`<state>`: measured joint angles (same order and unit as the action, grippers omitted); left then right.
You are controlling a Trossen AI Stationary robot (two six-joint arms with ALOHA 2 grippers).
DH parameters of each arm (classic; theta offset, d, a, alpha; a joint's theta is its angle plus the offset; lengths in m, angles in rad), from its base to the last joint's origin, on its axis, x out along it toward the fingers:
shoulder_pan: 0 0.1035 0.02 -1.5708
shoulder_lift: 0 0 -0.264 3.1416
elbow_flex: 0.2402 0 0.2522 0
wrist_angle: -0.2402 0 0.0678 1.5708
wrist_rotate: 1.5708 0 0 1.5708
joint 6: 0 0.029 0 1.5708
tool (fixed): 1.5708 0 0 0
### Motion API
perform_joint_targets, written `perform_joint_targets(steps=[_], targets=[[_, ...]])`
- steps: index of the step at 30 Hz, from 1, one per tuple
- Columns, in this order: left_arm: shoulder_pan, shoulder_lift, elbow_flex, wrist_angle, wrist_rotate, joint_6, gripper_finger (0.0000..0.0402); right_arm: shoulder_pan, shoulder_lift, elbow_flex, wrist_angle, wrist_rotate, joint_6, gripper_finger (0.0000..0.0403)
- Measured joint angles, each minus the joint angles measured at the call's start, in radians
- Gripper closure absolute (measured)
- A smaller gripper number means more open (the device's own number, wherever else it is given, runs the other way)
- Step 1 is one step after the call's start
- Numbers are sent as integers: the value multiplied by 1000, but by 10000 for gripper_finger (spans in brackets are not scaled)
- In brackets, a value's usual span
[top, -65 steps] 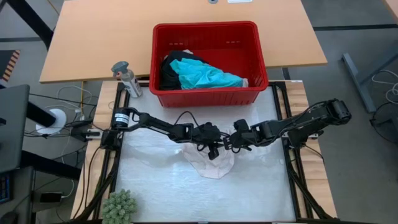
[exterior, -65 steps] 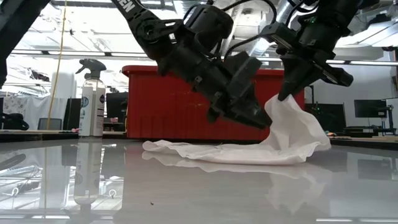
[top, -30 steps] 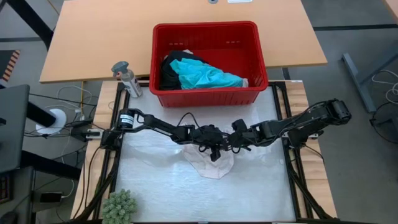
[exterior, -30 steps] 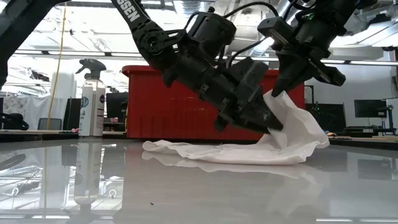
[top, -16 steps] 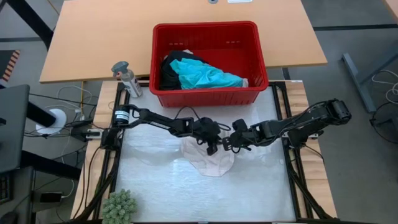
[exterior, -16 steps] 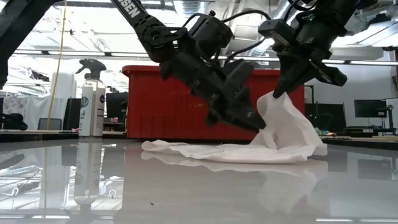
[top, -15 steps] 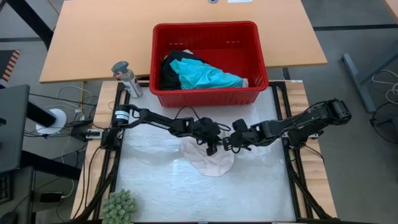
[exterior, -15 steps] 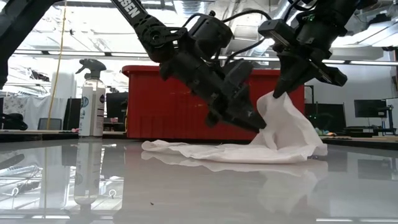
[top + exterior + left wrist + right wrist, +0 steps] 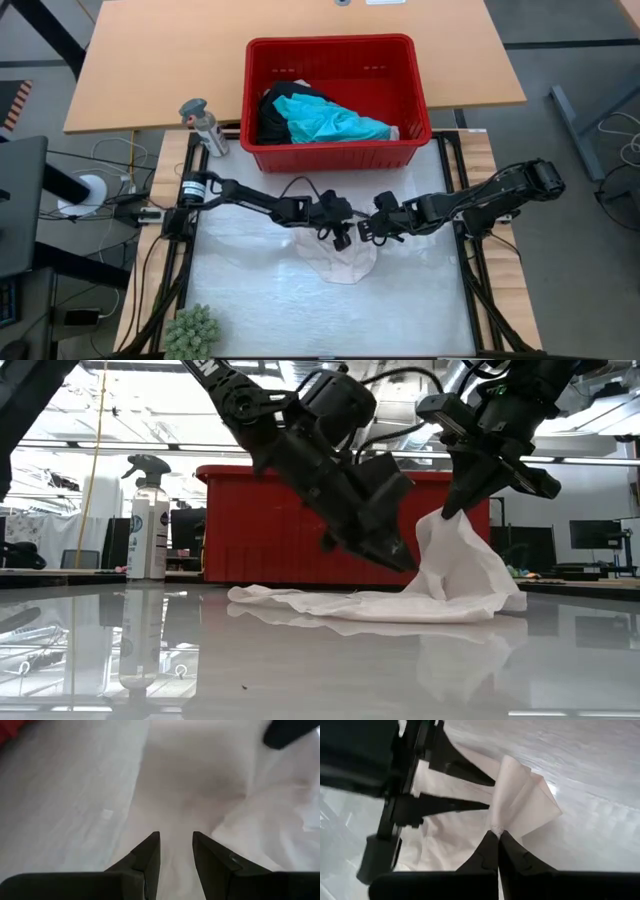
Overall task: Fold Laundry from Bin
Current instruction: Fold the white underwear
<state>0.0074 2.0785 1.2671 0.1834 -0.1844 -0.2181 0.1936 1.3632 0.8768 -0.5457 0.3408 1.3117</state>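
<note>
- Right now the right gripper (image 9: 496,836) has its fingers pinched tight on a raised edge of the small pale pink-white piece (image 9: 340,262), lifting that edge into a peak above the bench.
- In the low view the right gripper (image 9: 450,512) holds the peak from above, and the cloth (image 9: 400,600) drapes down from it to lie flat, trailing toward the bench's left side.
- The left gripper (image 9: 175,851) has its fingers parted with a narrow gap; its wrist view shows only cloth lying beyond the tips, and nothing visibly caught between them.
- In the low view the left gripper (image 9: 395,555) points down at a slant toward the same peak, its tips just beside the held edge; whether they touch the cloth cannot be told.
- From above, both grippers meet over the garment near the middle of the bench (image 9: 250,300), the left gripper (image 9: 340,236) coming from the left edge, the right gripper (image 9: 368,230) from the right.
- The garment's long axis seems to run from the grippers toward the near edge, so a fresh hold likely lies just ahead of the left fingers.
- The bin (image 9: 415,75) stands at the far edge, holding a turquoise shirt (image 9: 335,122) and black clothing (image 9: 272,110), not yet taken out.
- A spray bottle (image 9: 205,125) stands by the bench's far left corner.
</note>
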Motion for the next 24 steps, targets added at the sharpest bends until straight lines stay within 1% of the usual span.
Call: perform_joint_targets(steps=[1,4,7,9,11,13,17,24], targets=[[-4,0,0,9,-7,-3,299,0,0,0,0,0,0,381],[-12,0,0,66,18,-26,299,0,0,0,0,0,0,381],[-21,16,0,97,-3,-37,299,0,0,0,0,0,-4,381],[-23,36,0,121,25,-40,299,0,0,0,1,0,-8,381],[-23,57,0,158,81,-74,299,0,0,0,2,-1,-11,381],[-23,74,0,162,108,-101,299,1,0,0,1,-1,-11,381],[-23,85,0,148,119,-94,299,1,0,0,0,-1,-11,381],[-7,17,0,66,126,-54,299,0,0,1,-27,2,1,380]])
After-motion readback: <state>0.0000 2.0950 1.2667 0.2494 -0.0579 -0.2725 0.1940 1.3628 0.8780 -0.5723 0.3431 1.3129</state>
